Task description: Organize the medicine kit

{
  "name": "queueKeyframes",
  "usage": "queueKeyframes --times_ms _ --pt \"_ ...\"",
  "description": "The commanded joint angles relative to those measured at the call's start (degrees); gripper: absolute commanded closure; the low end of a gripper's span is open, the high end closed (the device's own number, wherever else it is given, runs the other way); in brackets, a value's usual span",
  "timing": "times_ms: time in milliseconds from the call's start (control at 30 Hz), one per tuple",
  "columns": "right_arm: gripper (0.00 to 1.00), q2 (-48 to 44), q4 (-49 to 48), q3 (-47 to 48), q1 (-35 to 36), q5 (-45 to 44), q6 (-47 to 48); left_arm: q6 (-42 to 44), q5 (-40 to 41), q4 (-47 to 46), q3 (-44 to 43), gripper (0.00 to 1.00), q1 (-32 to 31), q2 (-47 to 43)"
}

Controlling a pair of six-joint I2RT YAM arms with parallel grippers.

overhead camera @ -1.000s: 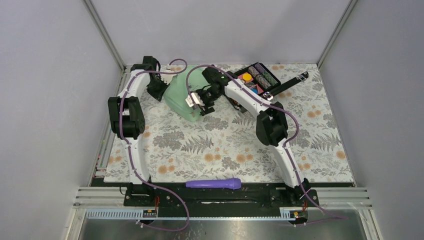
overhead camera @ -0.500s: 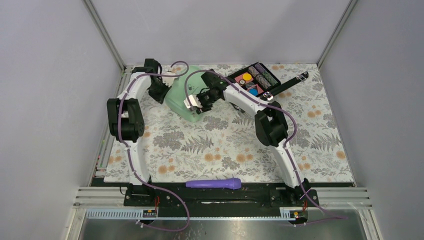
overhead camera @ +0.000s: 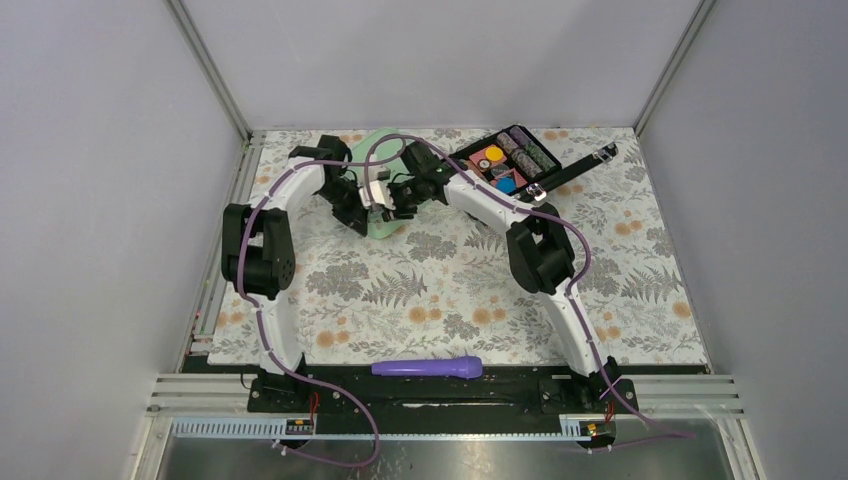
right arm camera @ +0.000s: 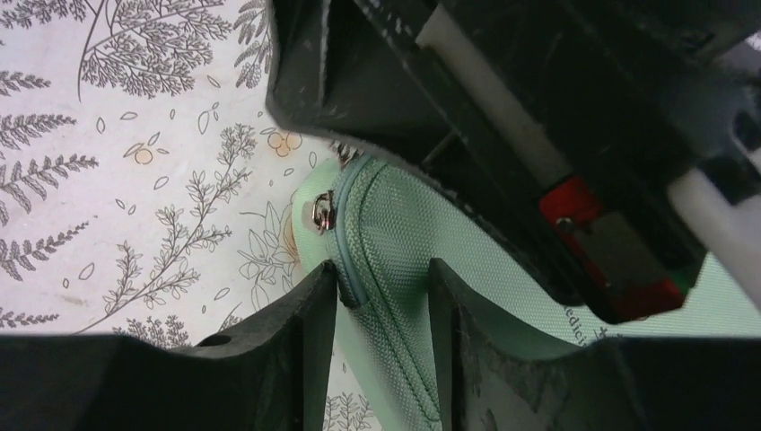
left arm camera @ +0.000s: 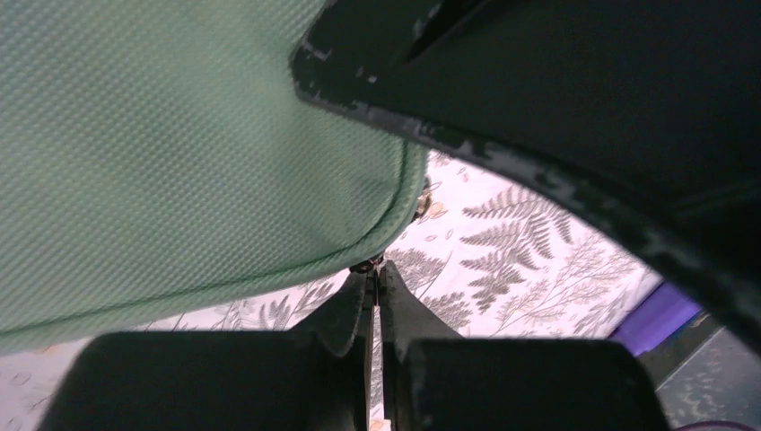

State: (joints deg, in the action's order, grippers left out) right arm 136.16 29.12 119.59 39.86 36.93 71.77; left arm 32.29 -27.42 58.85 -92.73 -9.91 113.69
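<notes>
Shifted since a second ago: the left gripper [left arm camera: 372, 269] has swung in against the pale mint-green woven zip-up medicine kit [right arm camera: 395, 233], jaws pressed together at its edge. Opposite, the right gripper [right arm camera: 384, 278] clamps the kit's zipped rim. The kit sits at 11 o'clock on the fern-printed cloth [overhead camera: 440, 290], with a black compartmented case [overhead camera: 510, 160] at its 2 o'clock.

The top view looks steeply down from high above the near edge, taking in the whole floral surface [overhead camera: 450, 290]. Both wrist views sit very close, looking past their own jaws. All three share the medicine kit [overhead camera: 388, 226] and that surface.
</notes>
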Motion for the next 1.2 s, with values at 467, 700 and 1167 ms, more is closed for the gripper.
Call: queueKeyframes --times_ms 467,700,1167 --pt "0.55 -1.65 -11.91 -2.26 1.0 -3.46 -19.3 -13.64 -26.57 -2.07 5.65 0.62 -1.03 -6.11" --pt "0.07 -24.13 -24.64 -28.19 -1.19 -4.94 -27.47 -12.85 -19.68 1.02 -0.53 0.01 8.04 -11.36" --pt "0.01 -49.42 -1.34 -22.48 -7.46 -46.03 -74.81 -27.8 4.36 -48.45 16.33 0.01 8.62 -38.74"
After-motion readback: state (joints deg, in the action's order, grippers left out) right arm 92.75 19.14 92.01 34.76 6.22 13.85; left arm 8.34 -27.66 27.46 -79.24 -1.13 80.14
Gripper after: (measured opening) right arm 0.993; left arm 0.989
